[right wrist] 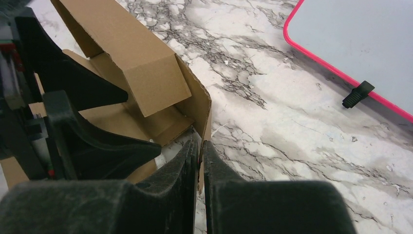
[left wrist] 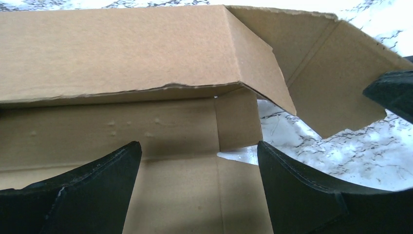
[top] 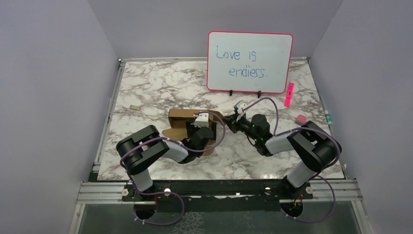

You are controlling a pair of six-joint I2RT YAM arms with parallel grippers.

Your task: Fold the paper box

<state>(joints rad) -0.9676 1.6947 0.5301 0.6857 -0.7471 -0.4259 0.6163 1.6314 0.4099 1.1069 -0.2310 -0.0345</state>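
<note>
**A:** Where's the box?

**B:** On the table (top: 160,78), with a whiteboard (top: 250,62) upright at the far edge. The paper box (top: 181,119) sits mid-table, a bit left of centre, well in front of the board. It's half formed: one long wall is up and leaning inward, and the end flaps are loose.

**A:** Arms?

**B:** Both at it. The left gripper (left wrist: 198,146) is over the box floor, fingers spread wide, nothing between them. The right gripper (right wrist: 200,146) is at the box's right end, fingers nearly together, pinching the edge of an end flap.

**A:** What does the next move hang on?

**B:** Wall versus left fingers. The raised long wall lies straight ahead of them, above the floor panel. In the wrist view it runs side to side, so along the line between the two fingertips, not across it. My read: closing won't catch it, but a push or a turned wrist would. The left arm is nearer that wall, and the right is busy with the flap.

**A:** Risk?

**B:** I'd guess the flap could slip or tear at the pinch. The wall's edge looks ragged.

**A:** Any text?

**B:** The board reads "Love is endless." in blue hand lettering. A pink marker (top: 289,94) lies just right of the board; the dark mark on it is too small to read. No print on the cardboard that I can see.
</note>
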